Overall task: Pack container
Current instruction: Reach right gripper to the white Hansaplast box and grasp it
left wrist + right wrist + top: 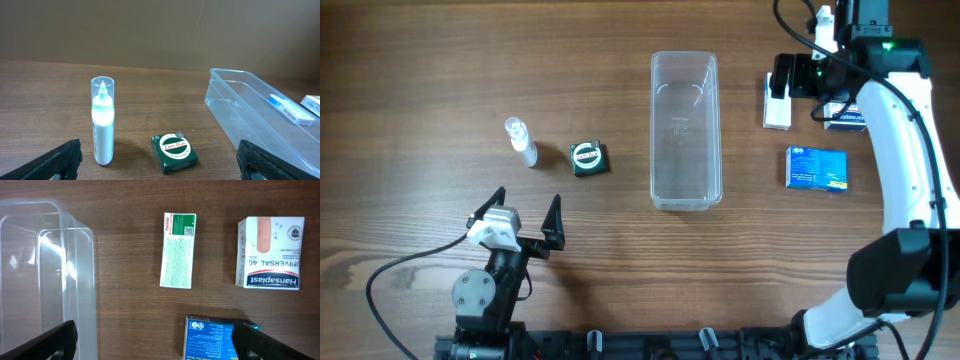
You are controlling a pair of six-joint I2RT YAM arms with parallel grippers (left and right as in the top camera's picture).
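Observation:
The clear plastic container lies lengthwise in the middle of the table and is empty; it also shows in the left wrist view and the right wrist view. My left gripper is open and empty near the front edge, facing a white dropper bottle and a green Zam-Buk box. My right gripper is open and empty, held high above the boxes to the right of the container. Below it lie a green-and-white Panadol box, a Hansaplast box and a blue box.
In the overhead view the bottle stands upright left of the Zam-Buk box. The Panadol box, Hansaplast box and blue box lie apart from one another. The right arm reaches along the right edge.

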